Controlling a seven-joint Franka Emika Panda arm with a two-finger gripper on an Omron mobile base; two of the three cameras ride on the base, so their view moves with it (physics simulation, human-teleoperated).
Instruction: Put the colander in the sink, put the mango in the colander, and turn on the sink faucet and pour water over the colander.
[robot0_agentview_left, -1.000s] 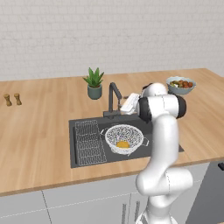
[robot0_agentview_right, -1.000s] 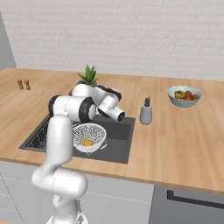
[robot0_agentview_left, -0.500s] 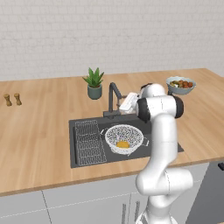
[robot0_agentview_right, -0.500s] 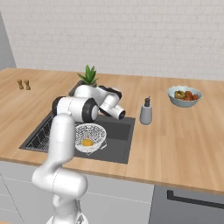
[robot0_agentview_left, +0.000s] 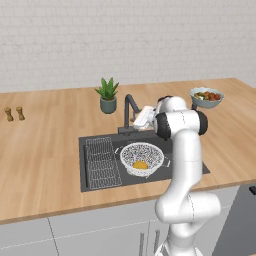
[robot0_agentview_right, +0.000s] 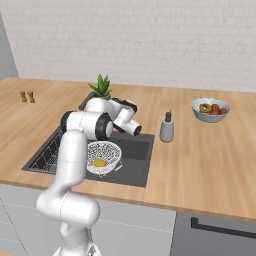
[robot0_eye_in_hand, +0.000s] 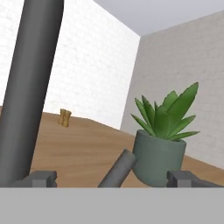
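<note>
The white perforated colander stands in the dark sink with the yellow-orange mango inside it; both also appear from the right, colander and mango. My gripper is open beside the dark faucet, just right of its neck and above the sink's back edge. In the hand view my gripper has its jaws spread wide. The faucet's thick neck rises at the left and its small lever slants up between the fingertips. No water is running.
A potted plant stands behind the faucet. A wire rack fills the sink's left part. A grey soap dispenser is right of the sink and a fruit bowl farther right. Two small shakers sit far left.
The hand has edged slightly closer to the faucet, staying open. Colander and mango have not moved.
</note>
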